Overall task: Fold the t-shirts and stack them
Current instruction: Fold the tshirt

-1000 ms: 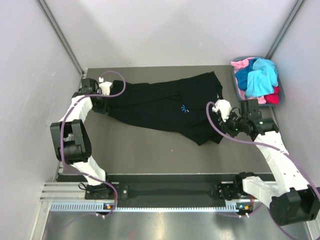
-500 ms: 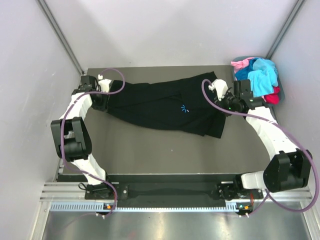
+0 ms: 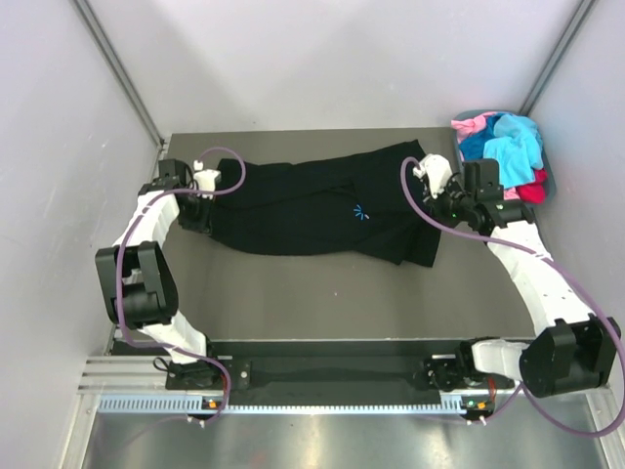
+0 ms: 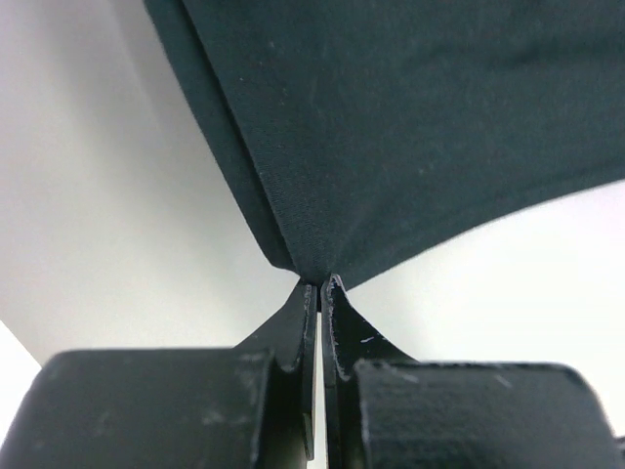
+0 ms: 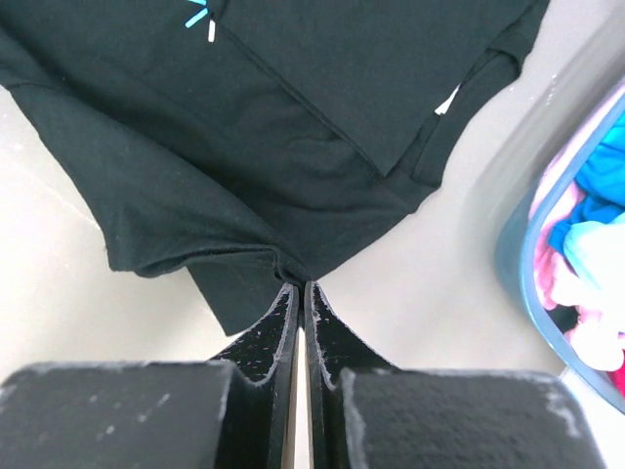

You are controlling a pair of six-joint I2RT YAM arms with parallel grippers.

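Note:
A large black t-shirt [image 3: 312, 210] with a small light-blue starburst logo [image 3: 358, 212] lies stretched sideways across the dark table. At its left end my left gripper [image 3: 202, 207] is shut on a pinch of the cloth. The left wrist view shows those fingertips [image 4: 319, 283] closed on a point of the black fabric [image 4: 410, 127], which fans out above. My right gripper [image 3: 437, 207] is shut on the shirt's right edge. In the right wrist view a fold of black cloth [image 5: 293, 127] bunches at the closed tips [image 5: 301, 285]. More t-shirts [image 3: 503, 147], turquoise, blue, pink and red, are heaped in the basket.
The grey-blue plastic basket [image 3: 463, 168] stands at the table's far right corner, just right of my right gripper; its rim [image 5: 518, 256] is close in the right wrist view. Grey walls enclose the table on three sides. Purple cables loop over both wrists.
My right arm swung from the middle of the right side toward the far right beside the basket, taking the shirt's edge with it. The shirt now lies straighter. The left gripper shifted only slightly.

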